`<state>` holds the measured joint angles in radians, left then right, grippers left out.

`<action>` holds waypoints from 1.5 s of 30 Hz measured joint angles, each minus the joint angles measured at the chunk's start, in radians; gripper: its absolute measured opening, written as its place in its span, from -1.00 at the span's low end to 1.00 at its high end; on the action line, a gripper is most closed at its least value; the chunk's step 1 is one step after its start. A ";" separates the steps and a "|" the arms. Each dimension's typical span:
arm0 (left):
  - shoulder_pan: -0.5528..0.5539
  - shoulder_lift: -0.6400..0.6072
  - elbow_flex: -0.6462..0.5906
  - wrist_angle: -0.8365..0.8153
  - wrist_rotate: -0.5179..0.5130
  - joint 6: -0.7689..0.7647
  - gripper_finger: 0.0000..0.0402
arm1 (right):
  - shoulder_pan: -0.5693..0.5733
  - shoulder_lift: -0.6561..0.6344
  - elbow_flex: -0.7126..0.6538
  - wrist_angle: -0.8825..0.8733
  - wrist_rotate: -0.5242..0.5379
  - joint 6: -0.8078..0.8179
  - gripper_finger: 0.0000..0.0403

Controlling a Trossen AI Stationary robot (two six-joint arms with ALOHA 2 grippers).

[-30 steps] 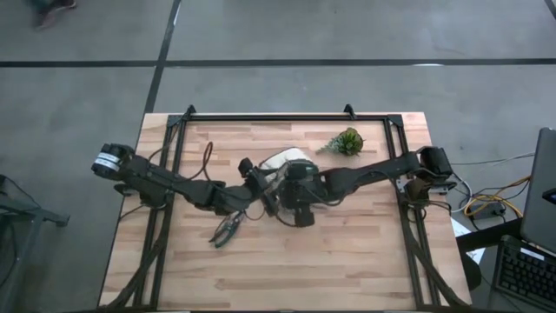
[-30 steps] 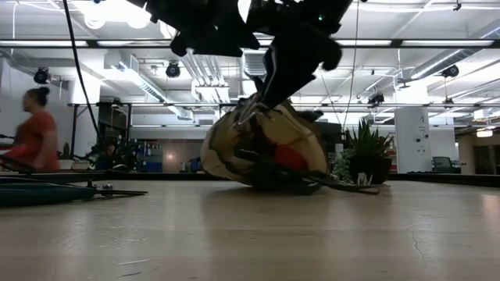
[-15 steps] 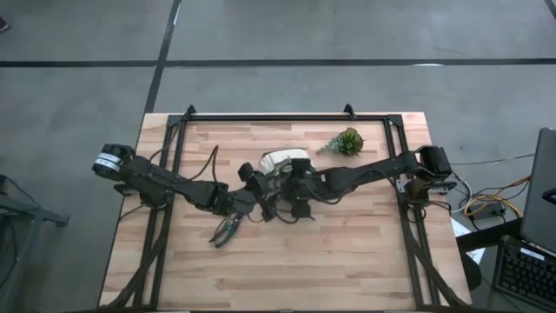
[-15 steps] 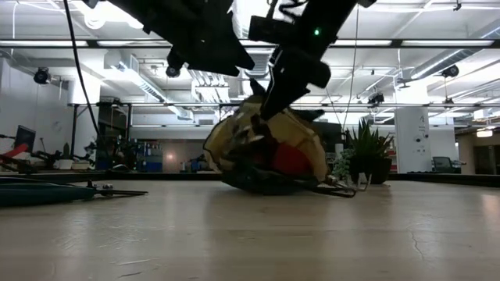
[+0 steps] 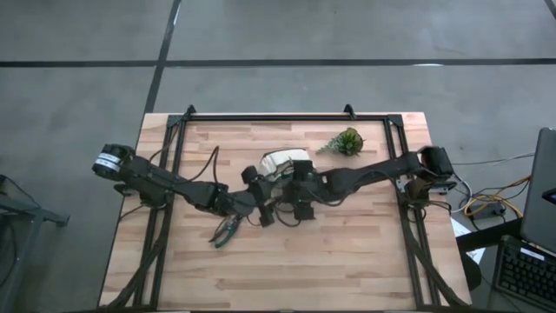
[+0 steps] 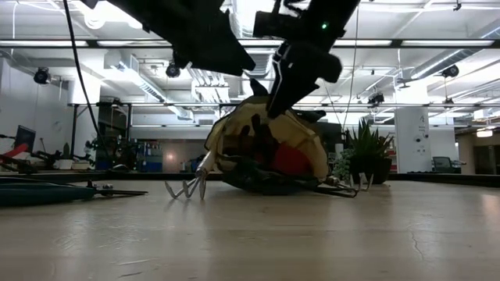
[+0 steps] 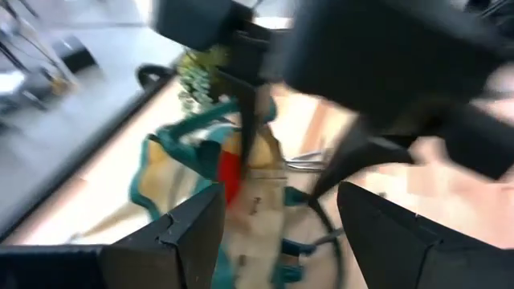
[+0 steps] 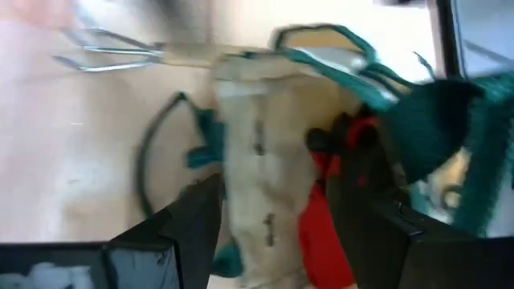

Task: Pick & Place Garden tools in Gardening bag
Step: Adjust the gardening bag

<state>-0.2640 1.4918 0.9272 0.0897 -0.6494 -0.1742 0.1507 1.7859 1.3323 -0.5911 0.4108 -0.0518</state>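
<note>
The tan gardening bag point(image 5: 282, 162) with dark green trim lies on its side at mid-table, a red piece point(image 6: 293, 161) showing in its mouth. The rake point(image 6: 189, 184) has its tines on the table at the bag's left in the low view; its wooden handle runs up toward the bag, and its end is hidden. One pair of pruning shears point(image 5: 228, 229) lies flat on the table nearer the front. My right gripper point(image 8: 277, 229) is open over the bag. My left gripper point(image 7: 279, 233) is open just short of the bag, with nothing between its fingers. My right gripper comes down on the bag from above, and a fingertip point(image 6: 271, 105) meets the bag's upper wall point(image 6: 262, 117). In its wrist view the fingers stand apart with the tan wall point(image 8: 257, 160) between them. I cannot tell whether they pinch it. The bag's lower side rests on the table.
A small green plant point(image 5: 345, 141) stands at the back right of the table. A black frame point(image 5: 287, 116) runs along the table's far edge and sides. Bare wood lies toward the near edge point(image 5: 330, 269).
The rake's tines have come into the low view at the bag's left and now rest on the table. The bag has rocked a little on its lower side. Both grippers have stayed over the bag.
</note>
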 joint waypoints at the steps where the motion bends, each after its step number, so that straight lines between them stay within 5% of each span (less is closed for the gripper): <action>1: -0.001 0.000 0.000 0.004 -0.023 0.039 0.21 | 0.011 0.000 0.000 0.001 0.000 0.000 0.08; 5: -0.008 0.000 0.000 0.007 -0.105 0.219 0.19 | 0.047 0.000 0.000 -0.004 -0.002 0.020 0.07; 14: 0.054 0.009 0.000 0.012 -0.091 0.226 0.19 | 0.116 -0.001 -0.065 -0.033 0.000 0.176 0.04; 29: 0.153 0.103 0.013 0.092 0.048 0.274 0.19 | 0.126 0.001 -0.345 0.416 0.191 0.069 -0.05; 45: 0.192 0.105 0.013 0.128 0.057 0.224 0.19 | 0.064 0.013 -0.475 0.680 0.187 -0.053 -0.21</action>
<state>-0.0720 1.5963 0.9401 0.2180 -0.5926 0.0494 0.2144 1.7984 0.8577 0.0884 0.5982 -0.1051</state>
